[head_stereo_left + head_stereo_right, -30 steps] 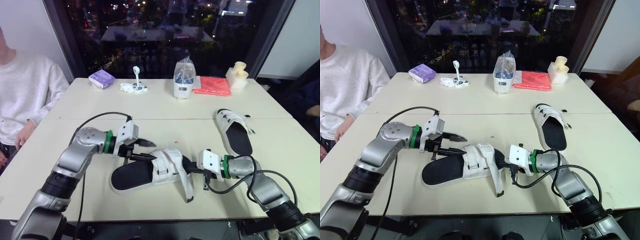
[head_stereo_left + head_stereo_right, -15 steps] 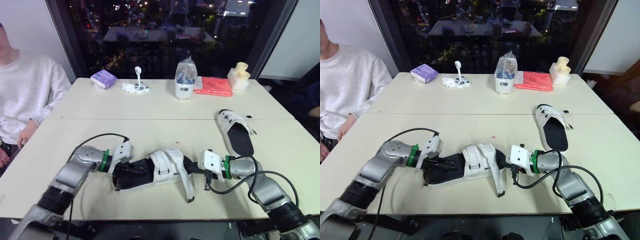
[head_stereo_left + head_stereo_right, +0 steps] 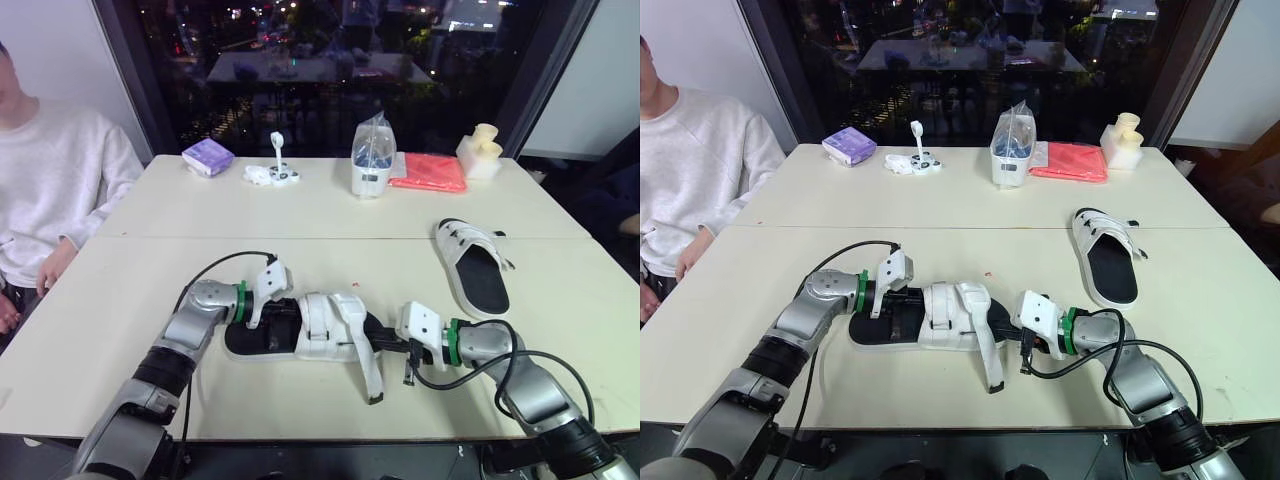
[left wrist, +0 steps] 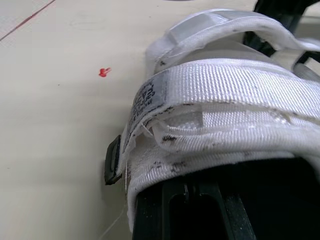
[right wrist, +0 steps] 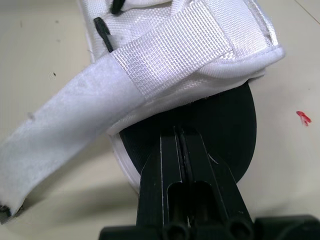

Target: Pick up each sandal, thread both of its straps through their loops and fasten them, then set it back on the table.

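A white-strapped sandal with a black sole (image 3: 320, 330) lies flat on the near table. Its long front strap (image 3: 366, 362) hangs loose toward the front edge. My left gripper (image 3: 272, 309) is at the heel end, lying on the footbed with its fingertips under the rear strap (image 4: 220, 100), and its fingers (image 4: 175, 210) look shut. At the toe end my right gripper (image 3: 388, 343) is shut, its fingers (image 5: 170, 155) lying together on the black sole below the front strap (image 5: 170, 55). A second sandal (image 3: 472, 265) lies apart at the right.
A person in a white top (image 3: 50, 190) sits at the left. On the far table stand a purple packet (image 3: 207, 156), a small white item (image 3: 270, 172), a clear bag (image 3: 368, 158), a red cloth (image 3: 430, 172) and a cream object (image 3: 482, 150).
My left gripper was open above the heel; it has come down onto the footbed and shut. The sandal tilted, then settled flat again, turned a little. My right gripper stayed at the toe.
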Motion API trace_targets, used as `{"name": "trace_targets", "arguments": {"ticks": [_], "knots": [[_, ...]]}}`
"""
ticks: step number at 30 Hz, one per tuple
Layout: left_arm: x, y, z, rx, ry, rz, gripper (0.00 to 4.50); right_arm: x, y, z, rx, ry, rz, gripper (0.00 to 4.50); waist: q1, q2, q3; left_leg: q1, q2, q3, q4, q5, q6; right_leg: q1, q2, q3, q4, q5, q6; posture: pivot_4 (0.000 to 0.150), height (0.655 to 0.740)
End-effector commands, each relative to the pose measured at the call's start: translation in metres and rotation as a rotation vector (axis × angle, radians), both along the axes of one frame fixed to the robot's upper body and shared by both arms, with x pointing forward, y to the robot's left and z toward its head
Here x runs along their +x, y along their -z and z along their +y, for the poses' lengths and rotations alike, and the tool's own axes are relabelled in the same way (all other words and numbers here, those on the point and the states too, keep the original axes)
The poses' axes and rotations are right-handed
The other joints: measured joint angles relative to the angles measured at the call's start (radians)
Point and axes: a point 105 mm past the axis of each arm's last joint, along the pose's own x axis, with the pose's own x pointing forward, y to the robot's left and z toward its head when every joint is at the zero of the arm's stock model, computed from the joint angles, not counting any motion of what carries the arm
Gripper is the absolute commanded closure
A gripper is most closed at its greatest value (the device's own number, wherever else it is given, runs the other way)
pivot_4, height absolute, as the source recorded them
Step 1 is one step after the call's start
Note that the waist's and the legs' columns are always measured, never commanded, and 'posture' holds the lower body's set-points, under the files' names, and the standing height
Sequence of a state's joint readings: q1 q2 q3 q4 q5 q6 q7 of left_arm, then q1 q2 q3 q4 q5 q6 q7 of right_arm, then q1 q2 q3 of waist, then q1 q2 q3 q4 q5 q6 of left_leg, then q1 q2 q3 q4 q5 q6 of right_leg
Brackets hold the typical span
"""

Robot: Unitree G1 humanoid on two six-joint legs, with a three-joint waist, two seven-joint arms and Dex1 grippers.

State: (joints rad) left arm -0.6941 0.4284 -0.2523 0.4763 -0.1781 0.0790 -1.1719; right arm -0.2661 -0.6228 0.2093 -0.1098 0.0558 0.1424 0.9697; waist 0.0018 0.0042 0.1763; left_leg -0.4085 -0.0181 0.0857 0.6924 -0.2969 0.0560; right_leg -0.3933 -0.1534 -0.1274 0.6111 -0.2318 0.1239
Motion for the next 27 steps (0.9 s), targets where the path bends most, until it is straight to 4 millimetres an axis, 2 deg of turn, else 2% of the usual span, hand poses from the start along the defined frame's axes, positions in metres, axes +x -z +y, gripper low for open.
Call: {"name": "trace_targets", "arguments": {"ticks": [1, 4, 7, 11, 14, 16, 18, 21, 23, 26, 27], "knots": [[0.01, -0.015, -0.006, -0.011, 0.022, -0.067, 4.48, -0.006, 0.011, 0.014, 0.008, -0.039, 0.04, 4.5, -0.001, 0.0, 0.0, 0.0, 0.0, 0.0, 0.0, 0.0, 0.0, 0.0, 0.0, 0.0, 0.0, 0.0, 0.0, 0.15, 0.74], [0.012, -0.016, -0.01, -0.01, 0.04, -0.078, 4.48, -0.007, 0.015, 0.016, -0.006, -0.042, 0.041, 4.5, -0.003, 0.0, 0.0, -0.001, 0.0, 0.001, -0.001, 0.001, 0.002, 0.0, 0.0, 0.0, 0.001, 0.0, 0.0, 0.15, 0.74], [0.005, -0.016, -0.01, -0.008, 0.078, -0.068, 4.48, -0.008, 0.02, 0.015, -0.036, -0.043, 0.046, 4.5, -0.013, 0.0, 0.0, -0.001, 0.0, 0.001, -0.002, 0.002, 0.003, 0.0, 0.0, -0.001, 0.0, 0.0, 0.0, 0.15, 0.74], [-0.012, -0.018, 0.008, 0.045, 0.126, -0.016, 4.48, -0.01, 0.023, 0.014, -0.049, -0.043, 0.054, 4.5, -0.018, 0.0, 0.0, -0.001, 0.0, 0.002, -0.005, 0.002, 0.002, -0.001, 0.001, -0.001, 0.0, 0.0, 0.0, 0.15, 0.74], [-0.028, -0.021, 0.036, 0.106, 0.142, 0.055, 4.48, -0.011, 0.025, 0.013, -0.054, -0.043, 0.056, 4.5, -0.019, 0.0, 0.0, -0.001, 0.0, 0.003, -0.008, 0.003, 0.001, -0.003, 0.001, -0.001, 0.0, 0.0, -0.001, 0.15, 0.74], [-0.039, -0.029, 0.054, 0.124, 0.138, 0.117, 4.48, -0.012, 0.026, 0.013, -0.057, -0.043, 0.057, 4.5, -0.018, 0.0, 0.0, -0.001, 0.0, 0.002, -0.008, 0.003, 0.001, -0.003, 0.002, -0.001, 0.0, -0.001, -0.002, 0.15, 0.74], [-0.046, -0.039, 0.063, 0.107, 0.125, 0.16, 4.48, -0.012, 0.026, 0.012, -0.06, -0.044, 0.058, 4.5, -0.015, 0.0, 0.0, -0.001, 0.0, 0.002, -0.008, 0.003, 0.001, -0.003, 0.001, -0.001, 0.0, -0.002, -0.003, 0.15, 0.74], [-0.056, -0.056, 0.063, 0.048, 0.136, 0.21, 4.48, -0.012, 0.027, 0.012, -0.066, -0.048, 0.059, 4.5, -0.013, 0.0, 0.0, 0.001, 0.0, 0.001, -0.008, 0.002, -0.001, -0.004, 0.001, -0.001, -0.001, -0.002, -0.003, 0.15, 0.74], [-0.062, -0.064, 0.056, 0.013, 0.158, 0.241, 4.48, -0.011, 0.027, 0.011, -0.07, -0.051, 0.059, 4.5, -0.013, 0.0, 0.0, 0.001, 0.0, 0.0, -0.008, 0.002, -0.002, -0.004, 0.001, 0.0, -0.001, -0.002, -0.003, 0.15, 0.74], [-0.069, -0.059, 0.042, 0.033, 0.188, 0.242, 3.68, -0.01, 0.027, 0.01, -0.08, -0.057, 0.058, 4.5, -0.013, 0.0, 0.0, 0.0, 0.0, 0.001, -0.008, 0.004, 0.0, -0.001, 0.002, 0.0, 0.0, -0.002, -0.003, 0.15, 0.74], [-0.072, -0.053, 0.037, 0.052, 0.205, 0.246, 3.25, -0.01, 0.028, 0.009, -0.084, -0.059, 0.059, 4.5, -0.014, 0.0, 0.0, 0.0, 0.0, 0.001, -0.008, 0.004, 0.0, -0.001, 0.002, 0.0, 0.0, -0.002, -0.003, 0.15, 0.74]]}}
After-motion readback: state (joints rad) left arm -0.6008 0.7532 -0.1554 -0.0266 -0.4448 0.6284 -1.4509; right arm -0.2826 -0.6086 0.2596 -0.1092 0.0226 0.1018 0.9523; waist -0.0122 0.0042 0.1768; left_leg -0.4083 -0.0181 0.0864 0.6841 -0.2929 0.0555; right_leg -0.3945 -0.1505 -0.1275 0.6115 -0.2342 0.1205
